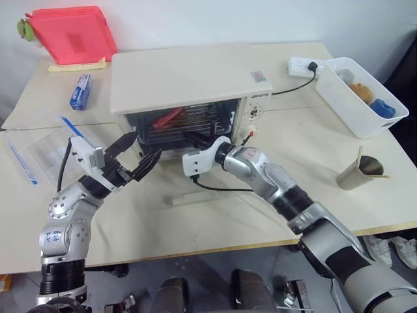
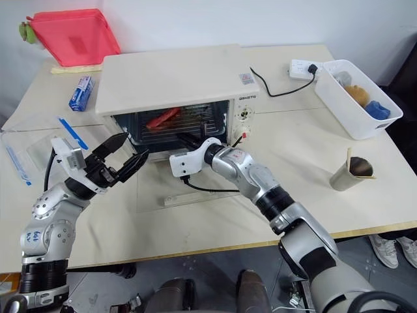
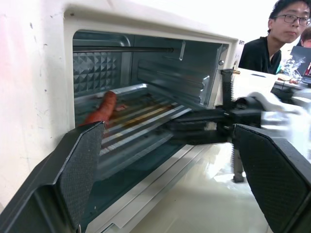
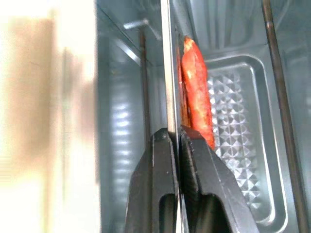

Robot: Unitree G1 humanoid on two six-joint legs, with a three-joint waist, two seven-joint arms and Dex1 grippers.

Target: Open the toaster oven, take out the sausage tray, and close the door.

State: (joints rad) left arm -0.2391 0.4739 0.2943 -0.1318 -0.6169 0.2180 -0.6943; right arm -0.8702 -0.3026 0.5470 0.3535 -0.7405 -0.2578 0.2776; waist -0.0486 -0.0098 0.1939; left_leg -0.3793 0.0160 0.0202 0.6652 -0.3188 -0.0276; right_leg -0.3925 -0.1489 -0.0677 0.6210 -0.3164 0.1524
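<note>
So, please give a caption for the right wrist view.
Right gripper shut on the sausage tray edge inside the open toaster oven, sausage on it.

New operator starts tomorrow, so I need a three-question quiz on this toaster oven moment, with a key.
1. True or false: the door of the toaster oven is shut.
2. What is the right pincer clamped on? A) the sausage B) the edge of the sausage tray C) the power cord
3. Fill in: the left pincer waits before the oven with its fingers ____.

Key: 1 false, it lies folded down. 2 B, the fingers pinch the thin metal rim while the sausage lies on the tray. 3 open.
</note>
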